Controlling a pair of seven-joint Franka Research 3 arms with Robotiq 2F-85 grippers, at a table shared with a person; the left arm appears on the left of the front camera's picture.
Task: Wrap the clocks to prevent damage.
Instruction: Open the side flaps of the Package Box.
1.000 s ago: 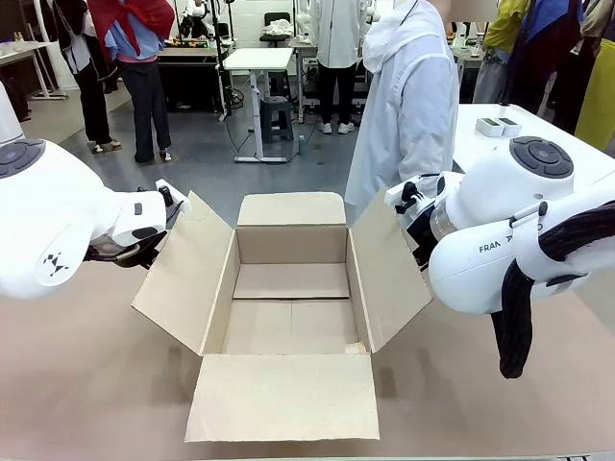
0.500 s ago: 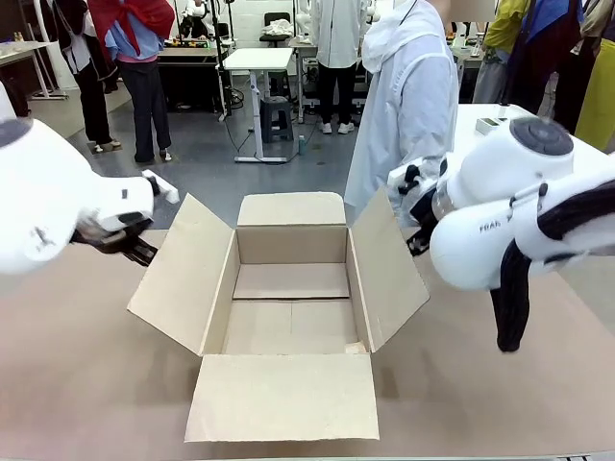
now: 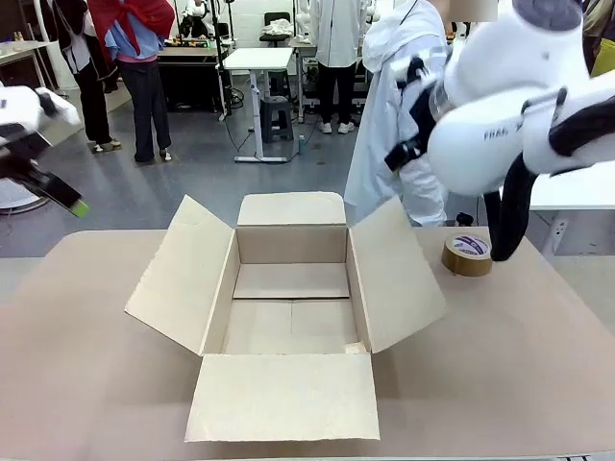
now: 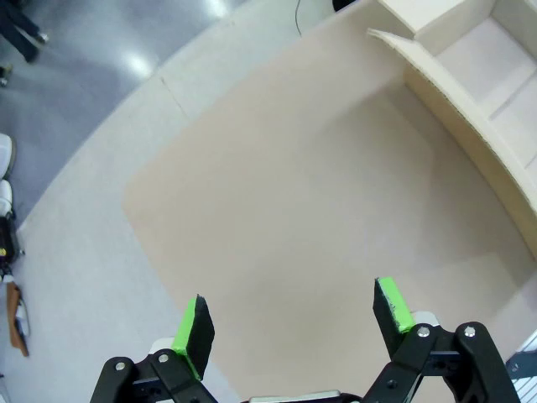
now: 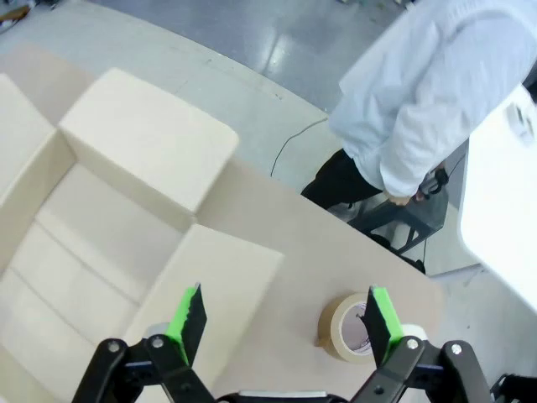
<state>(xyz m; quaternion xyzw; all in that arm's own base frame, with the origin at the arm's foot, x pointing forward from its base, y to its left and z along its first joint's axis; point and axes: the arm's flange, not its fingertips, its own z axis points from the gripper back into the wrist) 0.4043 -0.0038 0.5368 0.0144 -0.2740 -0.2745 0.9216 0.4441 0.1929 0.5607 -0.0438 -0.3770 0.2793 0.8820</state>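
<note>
Hovering left claw and right claw open and empty, best parked high, clear of cardboard box flaps, leaving tape roll alone.

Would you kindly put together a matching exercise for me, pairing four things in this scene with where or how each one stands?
Things:
1. cardboard box
2. tape roll
3. left gripper
4. person in the white coat

Places and states:
A. lies flat on the table, to the right of the box
B. jaws open, high over the table's left end
C. stands mid-table with all four flaps spread out
D. stands at the table's far side, beyond the box's right flap

Pairs: 1-C, 2-A, 3-B, 4-D.
</note>
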